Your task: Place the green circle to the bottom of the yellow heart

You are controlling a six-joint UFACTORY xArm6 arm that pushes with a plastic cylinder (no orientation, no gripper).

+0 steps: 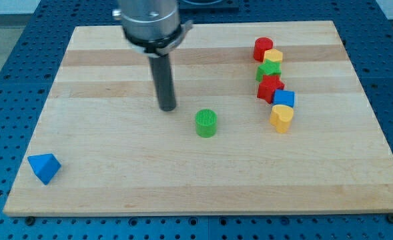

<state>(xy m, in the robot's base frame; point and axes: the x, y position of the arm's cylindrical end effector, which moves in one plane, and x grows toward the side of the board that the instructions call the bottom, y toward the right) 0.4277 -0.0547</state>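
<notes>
The green circle (pixel 206 123) is a round green block near the middle of the wooden board. The yellow heart (pixel 281 118) lies to its right, at the lower end of a column of blocks. My tip (pixel 167 108) rests on the board a short way to the upper left of the green circle, apart from it. The green circle sits level with the yellow heart, about a hundred pixels to its left.
Above the yellow heart a column runs up: a blue cube (pixel 283 99), a red star-like block (pixel 269 87), a green star (pixel 269 69), a yellow block (pixel 273 56), a red block (pixel 263 47). A blue triangle (pixel 44 167) lies at the board's lower left corner.
</notes>
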